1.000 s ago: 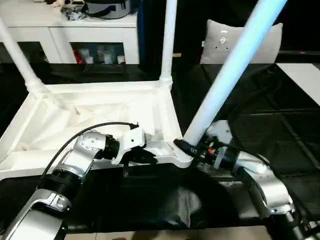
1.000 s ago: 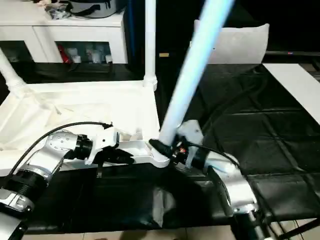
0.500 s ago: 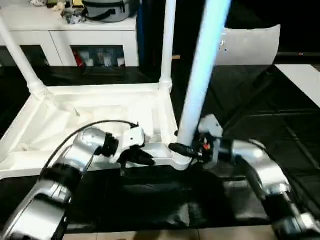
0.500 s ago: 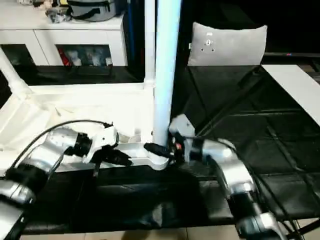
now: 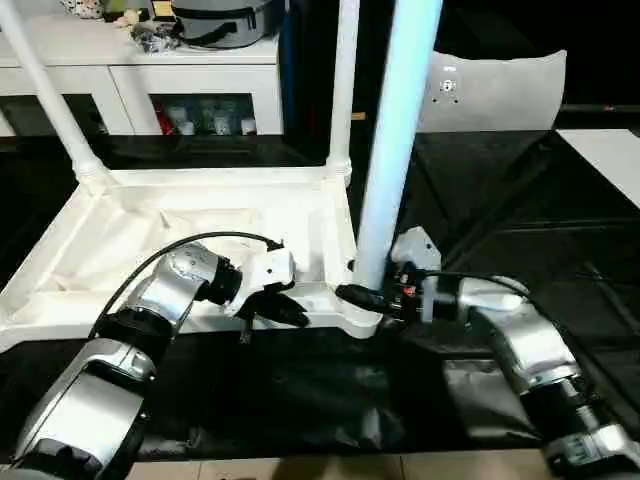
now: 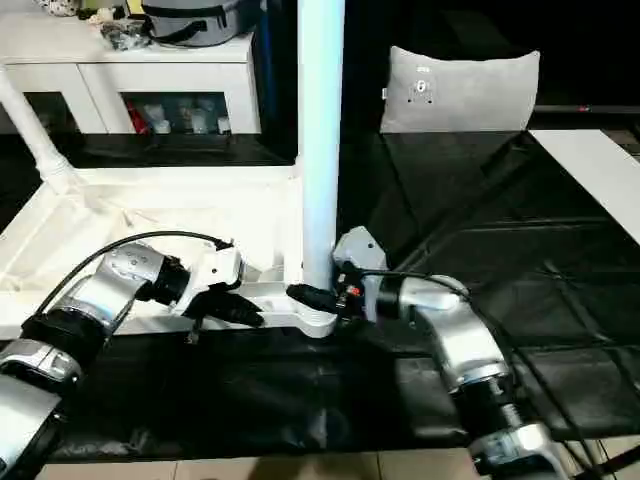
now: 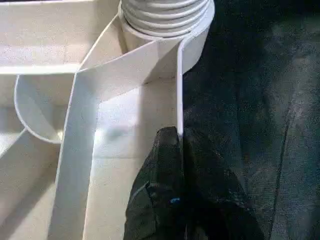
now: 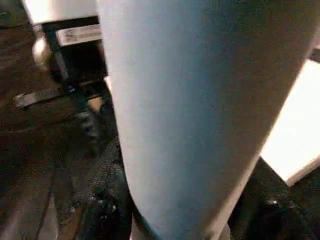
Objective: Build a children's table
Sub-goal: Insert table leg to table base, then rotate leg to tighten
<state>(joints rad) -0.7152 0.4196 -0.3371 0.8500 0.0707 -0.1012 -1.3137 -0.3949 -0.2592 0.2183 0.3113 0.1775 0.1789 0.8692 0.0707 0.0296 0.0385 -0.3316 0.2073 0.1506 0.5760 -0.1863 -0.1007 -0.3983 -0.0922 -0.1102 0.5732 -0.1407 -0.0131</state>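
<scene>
Third leg going in: right gripper [image 5: 352, 295] is grasping the leg [image 5: 392, 150] low down, holding it upright in the near corner socket [image 5: 362, 318] of the upside-down tabletop [image 5: 150, 235] on the black mat. Left gripper [image 7: 176, 145] is pinching the tabletop's near rim wall (steadying it). Next probably needs pressing or twisting the leg home. Left wrist view is showing the socket's ribbed collar; head views aren't.

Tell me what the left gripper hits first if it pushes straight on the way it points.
The left gripper, shut on the thin rim wall of the white plastic tabletop, points along that wall. Going straight on, it would likely first meet the round corner socket where the ribbed end of the white tube leg sits.
</scene>
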